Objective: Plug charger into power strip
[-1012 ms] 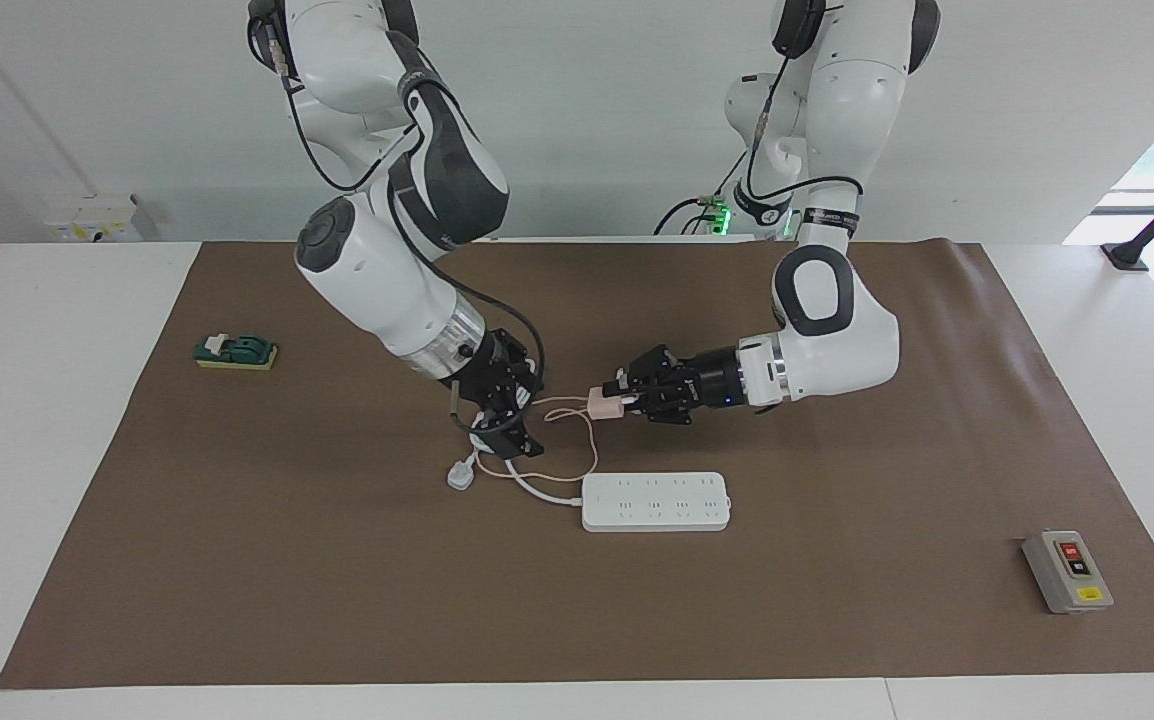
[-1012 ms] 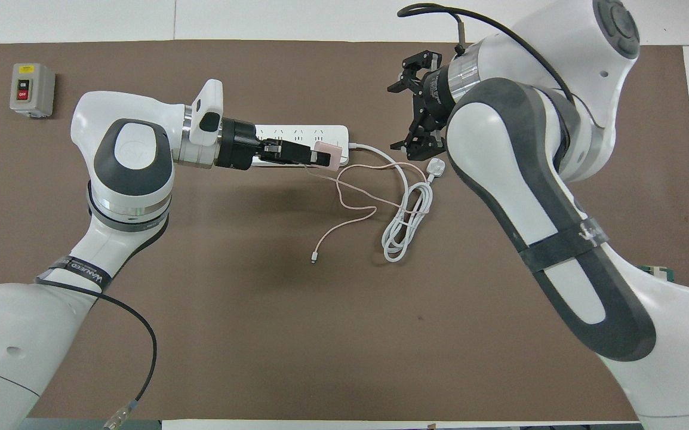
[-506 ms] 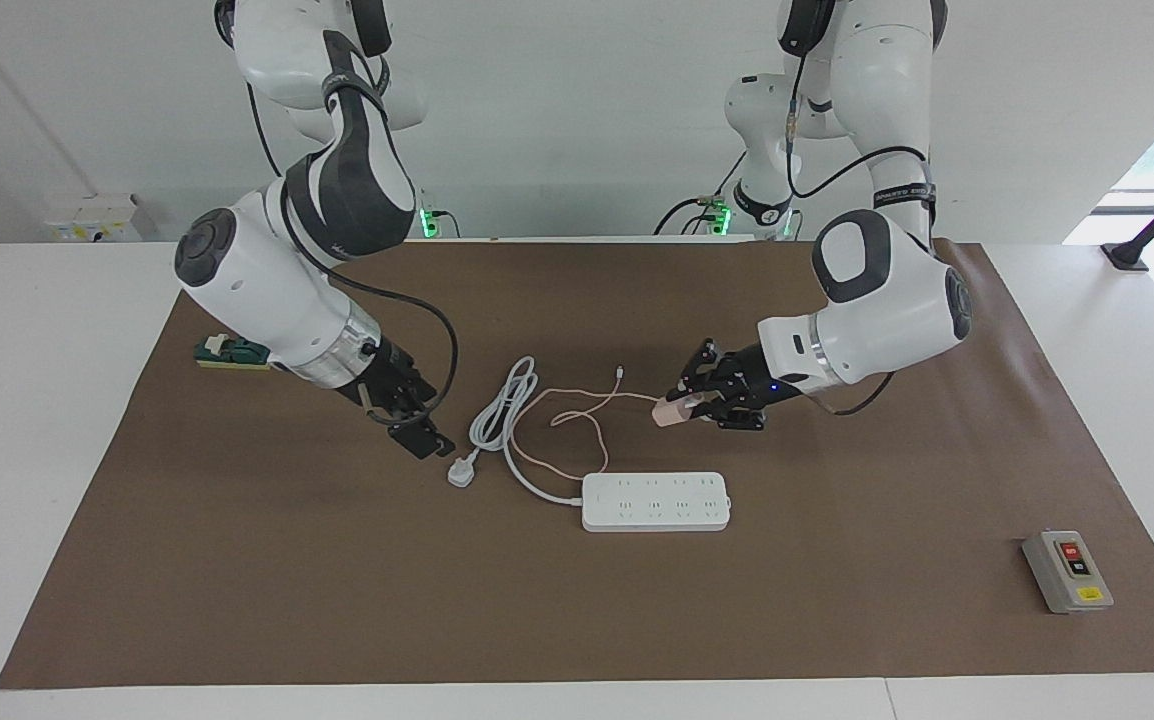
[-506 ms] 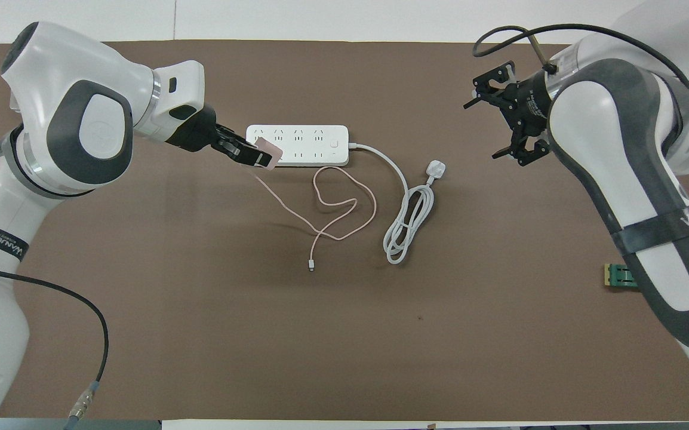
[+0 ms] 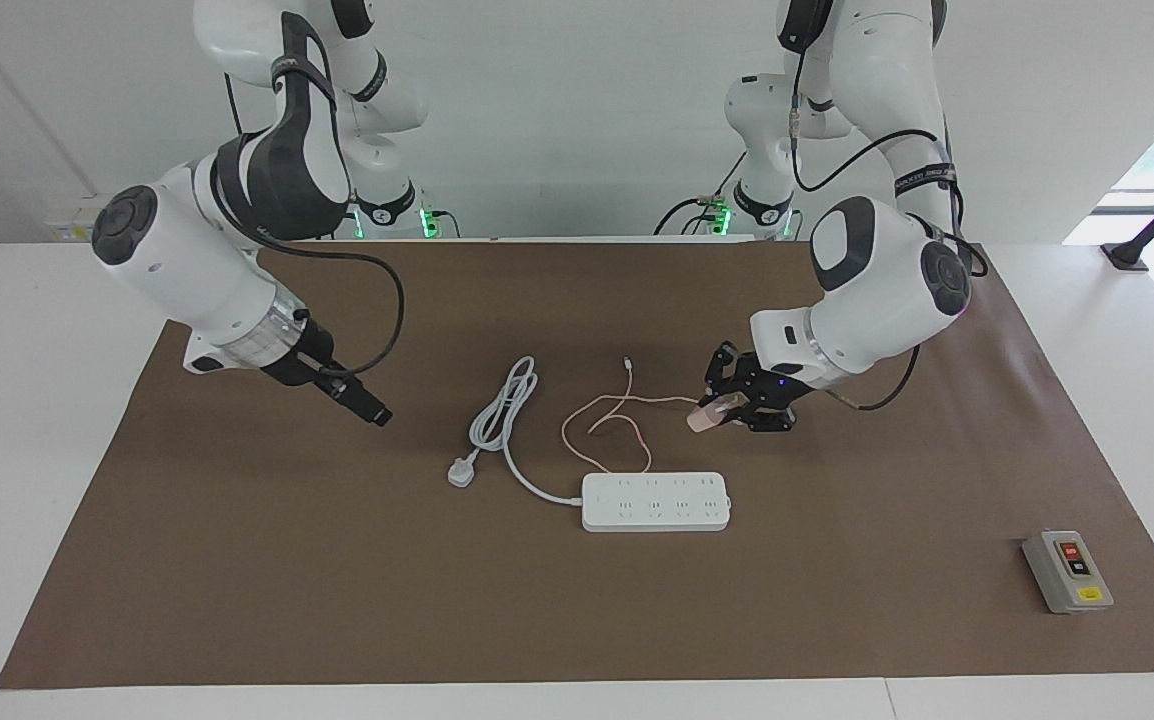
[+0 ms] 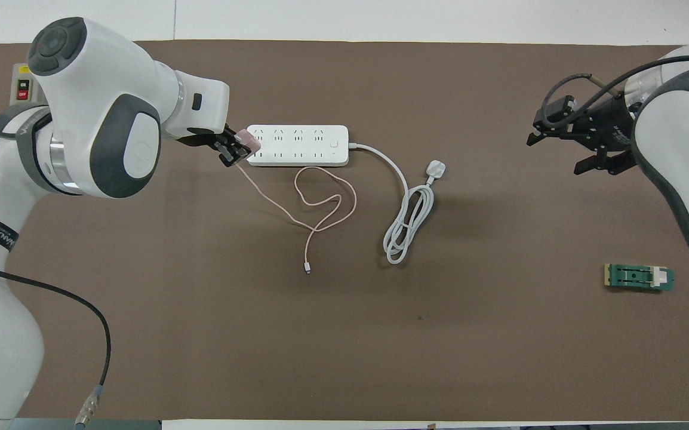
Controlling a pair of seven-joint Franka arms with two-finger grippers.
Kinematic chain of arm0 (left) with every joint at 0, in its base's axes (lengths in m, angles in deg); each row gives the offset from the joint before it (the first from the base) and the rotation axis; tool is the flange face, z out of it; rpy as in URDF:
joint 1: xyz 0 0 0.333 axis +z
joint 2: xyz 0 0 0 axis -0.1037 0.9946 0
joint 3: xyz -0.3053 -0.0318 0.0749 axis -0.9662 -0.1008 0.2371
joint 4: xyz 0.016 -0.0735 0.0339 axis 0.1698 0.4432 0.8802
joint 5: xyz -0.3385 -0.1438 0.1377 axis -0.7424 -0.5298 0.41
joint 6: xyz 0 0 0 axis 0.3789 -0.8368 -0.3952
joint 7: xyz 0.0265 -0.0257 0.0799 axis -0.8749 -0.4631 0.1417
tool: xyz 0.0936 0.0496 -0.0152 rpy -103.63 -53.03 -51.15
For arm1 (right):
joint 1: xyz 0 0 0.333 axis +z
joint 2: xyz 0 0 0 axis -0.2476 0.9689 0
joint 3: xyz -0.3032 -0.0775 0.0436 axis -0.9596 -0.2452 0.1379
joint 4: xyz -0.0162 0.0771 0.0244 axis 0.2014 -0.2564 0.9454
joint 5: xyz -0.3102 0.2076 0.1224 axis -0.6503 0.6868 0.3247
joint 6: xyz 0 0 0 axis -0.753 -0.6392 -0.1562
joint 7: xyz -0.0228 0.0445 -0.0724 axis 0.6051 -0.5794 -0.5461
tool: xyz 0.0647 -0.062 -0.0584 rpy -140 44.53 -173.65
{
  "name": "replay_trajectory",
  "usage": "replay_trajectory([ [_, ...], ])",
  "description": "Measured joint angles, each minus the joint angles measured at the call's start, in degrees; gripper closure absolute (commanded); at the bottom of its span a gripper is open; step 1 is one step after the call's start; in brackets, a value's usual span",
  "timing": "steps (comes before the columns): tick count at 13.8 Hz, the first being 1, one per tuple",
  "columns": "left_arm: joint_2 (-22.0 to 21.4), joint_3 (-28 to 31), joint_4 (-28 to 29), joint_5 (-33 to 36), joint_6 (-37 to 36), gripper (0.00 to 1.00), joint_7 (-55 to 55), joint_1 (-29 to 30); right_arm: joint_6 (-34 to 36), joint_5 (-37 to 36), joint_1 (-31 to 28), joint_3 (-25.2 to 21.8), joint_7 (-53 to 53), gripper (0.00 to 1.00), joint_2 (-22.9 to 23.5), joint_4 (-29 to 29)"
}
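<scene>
- My left gripper (image 5: 727,413) is clenched on the charger (image 5: 705,419), tilted over the power strip (image 5: 655,501) end (prongs aimed down for sockets), mid-worktop.
- Its pink cable (image 6: 320,206) trails slack on the mat.
- My right gripper (image 6: 577,140) moves, fingers spread, toward its own edge.

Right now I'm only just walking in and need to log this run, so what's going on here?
The left pincer holds the pale-pink charger in the air over the end of the white power strip toward the left arm's side; it is not plugged in, and its pink cable trails across the mat. The right pincer, open and empty, moves above the mat toward the right arm's end.
</scene>
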Motion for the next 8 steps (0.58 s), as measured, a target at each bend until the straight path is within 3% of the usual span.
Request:
replay_trajectory([
  [3,0.0,0.0,0.4,6.1,2.2,1.0,-6.2,-0.6,2.0,-4.4,-1.2,0.0,-11.0,0.0,-2.1,-1.8],
  [5,0.0,-0.1,0.9,10.9,2.1,1.0,-7.1,-1.0,1.4,-7.7,-1.0,0.2,-12.6,0.0,-4.6,-4.4],
  [8,0.0,-0.1,2.5,12.5,2.1,1.0,-7.4,-1.7,-1.6,-10.6,-0.6,0.4,-13.3,0.0,-9.0,-9.6],
])
